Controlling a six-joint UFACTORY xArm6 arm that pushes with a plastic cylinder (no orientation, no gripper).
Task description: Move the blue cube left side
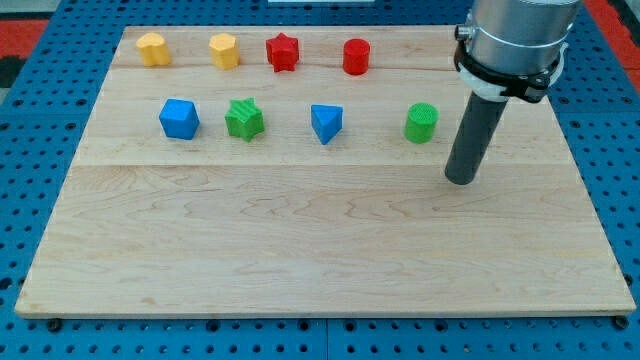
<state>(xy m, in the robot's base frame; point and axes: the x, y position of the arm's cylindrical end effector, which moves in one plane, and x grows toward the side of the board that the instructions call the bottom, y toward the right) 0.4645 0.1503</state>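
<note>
On the pale wooden desk (pixel 320 240) the blue cube (pixel 179 118) sits at nine o'clock, well apart from my tip (pixel 460 180) at three o'clock, which has no jaws; a direct leftward sweep risks displacing the green cylinder (pixel 421 122), blue wedge-shaped block (pixel 326 123) and green star-shaped block (pixel 244 118).
</note>
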